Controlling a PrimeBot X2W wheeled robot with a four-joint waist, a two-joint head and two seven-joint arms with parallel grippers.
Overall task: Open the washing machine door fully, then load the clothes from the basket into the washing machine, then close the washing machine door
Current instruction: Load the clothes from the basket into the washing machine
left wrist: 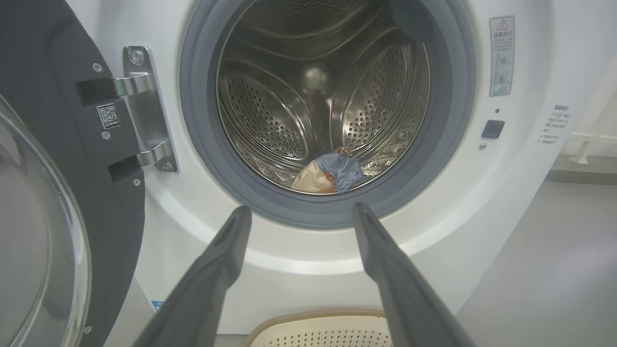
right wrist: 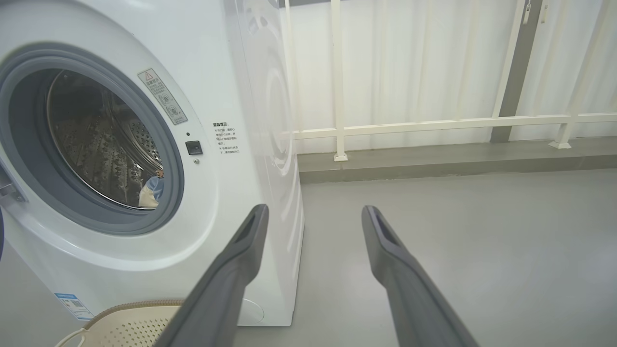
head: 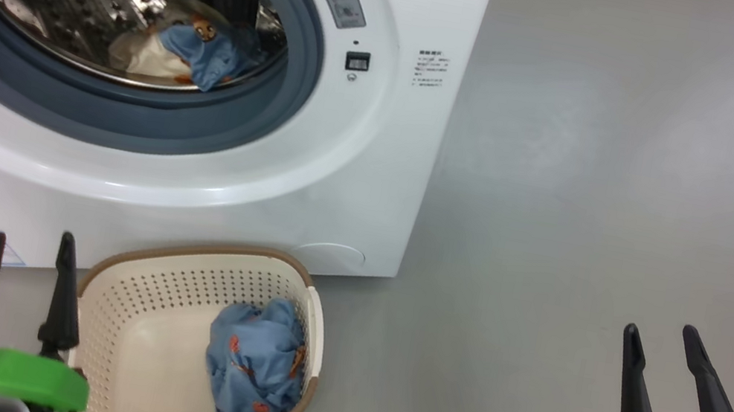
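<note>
Both stand spread and empty: the left tool [head: 33, 238] beside the basket's [head: 200, 252] left rim, the right tool [head: 661, 330] over the floor [head: 565, 196]. The clothes [head: 255, 367], seemingly one piece, bunch against the basket's right wall. Pinch deep at the crown, then lift clear of the rim.

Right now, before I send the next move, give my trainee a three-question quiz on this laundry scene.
1. True or false: the washing machine door is shut.
2. The bear-print clothes lie in: A) the basket alone; B) the steel drum alone; C) both.
3. Fill in: the left gripper and the right gripper are both ____ and hold nothing.
Key: 1 false; 2 C; 3 open.
</note>
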